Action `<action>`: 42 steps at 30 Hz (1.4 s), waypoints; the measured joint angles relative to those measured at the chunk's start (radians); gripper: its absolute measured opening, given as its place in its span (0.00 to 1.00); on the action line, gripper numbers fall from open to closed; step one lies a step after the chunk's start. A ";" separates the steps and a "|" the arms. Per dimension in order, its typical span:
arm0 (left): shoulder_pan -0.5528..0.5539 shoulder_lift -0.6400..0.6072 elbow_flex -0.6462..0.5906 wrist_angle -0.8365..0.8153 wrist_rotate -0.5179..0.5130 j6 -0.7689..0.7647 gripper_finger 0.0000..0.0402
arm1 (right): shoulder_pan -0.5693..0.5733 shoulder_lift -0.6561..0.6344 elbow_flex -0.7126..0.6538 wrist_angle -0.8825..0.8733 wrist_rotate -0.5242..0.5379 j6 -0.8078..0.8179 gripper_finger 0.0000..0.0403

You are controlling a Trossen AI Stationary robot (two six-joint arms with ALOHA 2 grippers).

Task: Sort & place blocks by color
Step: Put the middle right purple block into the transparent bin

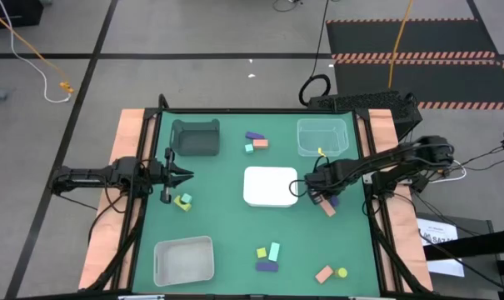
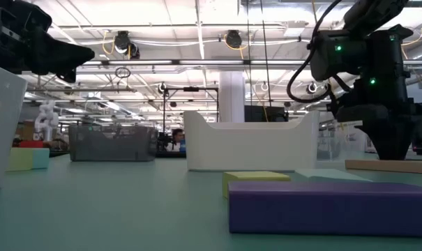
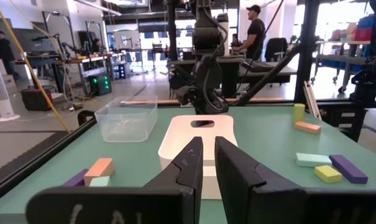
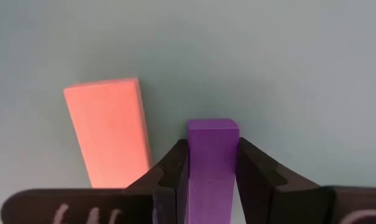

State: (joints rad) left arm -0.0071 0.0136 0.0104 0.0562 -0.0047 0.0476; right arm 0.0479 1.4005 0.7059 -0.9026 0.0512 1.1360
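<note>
My right gripper (image 1: pixel 322 194) is right of the white centre tray (image 1: pixel 270 185), pointing down, shut on a purple block (image 4: pixel 212 134). A salmon-pink bar (image 4: pixel 107 130) lies flat on the green table beside it. My left gripper (image 1: pixel 187 175) hovers near the table's left side with its fingers almost together, holding nothing. Other blocks lie in groups: purple, mint and salmon (image 1: pixel 253 140) at the far side, yellow and mint (image 1: pixel 183 201) below the left gripper, yellow, mint and purple (image 1: pixel 266 254) at the near side, salmon and yellow (image 1: pixel 331 272) near right. My right gripper holds the purple block pinched between its two fingers, which sit on its two opposite long sides (image 4: pixel 191 162). The fingers come from above, pointing down, and cross the block. Its free end (image 4: pixel 212 124) sticks out to the side of the fingertips. I cannot tell whether it is off the table.
A dark grey tray (image 1: pixel 195 137) stands far left, a clear tray (image 1: pixel 322 136) far right and a light grey tray (image 1: pixel 183 260) near left. There is open green table between the centre tray and the near block groups. People stand in the room beyond the table.
</note>
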 joint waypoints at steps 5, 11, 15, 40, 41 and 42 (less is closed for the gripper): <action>0.000 0.000 0.000 0.000 0.000 0.000 0.12 | 0.000 -0.061 0.000 0.004 0.003 0.000 0.21; 0.000 0.000 0.000 0.000 0.000 0.000 0.12 | 0.000 -0.171 0.000 0.037 0.076 -0.004 0.21; 0.000 0.000 0.000 0.000 0.000 0.000 0.12 | 0.000 -0.243 0.000 0.148 0.137 -0.056 0.21; 0.000 0.000 0.000 0.000 0.000 0.000 0.12 | 0.000 -0.148 0.001 1.512 -0.008 -0.822 0.22; 0.000 0.000 0.000 0.000 0.000 0.000 0.12 | 0.000 -0.143 0.001 1.527 -0.018 -0.836 0.22; 0.000 0.000 0.000 0.000 0.000 0.000 0.12 | 0.000 -0.141 0.001 1.528 -0.026 -0.845 0.22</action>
State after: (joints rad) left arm -0.0074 0.0135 0.0101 0.0563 -0.0047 0.0475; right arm 0.0479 1.2591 0.7067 0.6254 0.0253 0.2913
